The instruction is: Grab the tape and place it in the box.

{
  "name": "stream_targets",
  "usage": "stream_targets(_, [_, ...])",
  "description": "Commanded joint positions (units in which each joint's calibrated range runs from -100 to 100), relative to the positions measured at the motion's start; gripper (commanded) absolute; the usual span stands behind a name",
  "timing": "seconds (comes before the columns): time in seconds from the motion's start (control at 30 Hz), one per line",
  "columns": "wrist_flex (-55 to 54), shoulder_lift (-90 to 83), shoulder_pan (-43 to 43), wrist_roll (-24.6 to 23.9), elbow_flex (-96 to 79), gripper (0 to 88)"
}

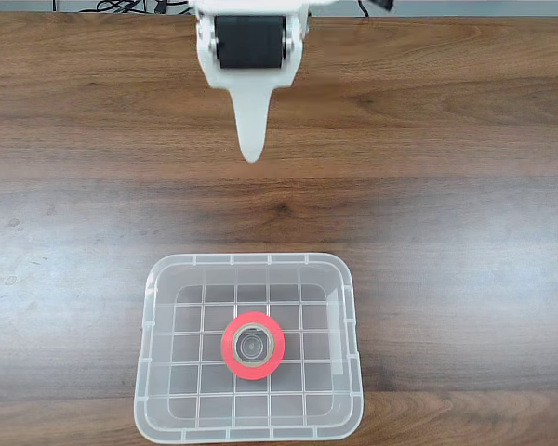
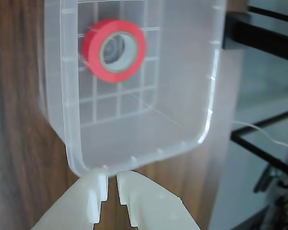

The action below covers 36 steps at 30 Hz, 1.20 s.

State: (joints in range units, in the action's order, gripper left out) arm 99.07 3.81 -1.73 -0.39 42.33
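The red-orange tape roll [image 1: 253,346] lies flat on the grid bottom of the clear plastic box [image 1: 149,307], about in its middle, with its grey-beige core facing up. The box stands at the near edge of the wooden table in the fixed view. My white gripper [image 1: 251,149] hangs over the table well above the box in that view, apart from both. In the wrist view the tape [image 2: 92,50] sits inside the box [image 2: 209,112], and the gripper [image 2: 111,178] is just outside the box's rim, its fingers nearly together with nothing between them.
The brown wooden table [image 1: 465,214] spreads wide on both sides of the box. Cables [image 1: 121,7] lie at the far edge. In the wrist view a black frame [image 2: 259,38] and a thin white wire [image 2: 273,139] lie beyond the table's side.
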Motion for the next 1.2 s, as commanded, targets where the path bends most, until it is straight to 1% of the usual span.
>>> stream_targets(0.0, [0.93, -18.85, 0.12, 0.23, -14.34, 1.3])
stream_targets(0.27, [0.68, -46.37, -0.17, 0.13, -50.69, 1.3])
stream_targets(0.33, [-0.78, -51.84, -0.17, 0.08, -59.54, 1.3])
stream_targets(0.7, [-30.83, -78.87, -0.17, 0.23, -108.43, 1.3])
stream_targets(0.8, [-34.51, -86.03, -0.17, 0.13, -117.89, 1.3])
stream_targets(0.93, [-34.77, -94.07, -0.17, -0.24, -127.61, 1.3])
stream_targets(1.03, [-34.43, -99.22, -0.1, -0.35, -132.95, 1.3])
stream_targets(1.17, [-34.34, -103.17, -0.17, -2.19, -136.55, 1.2])
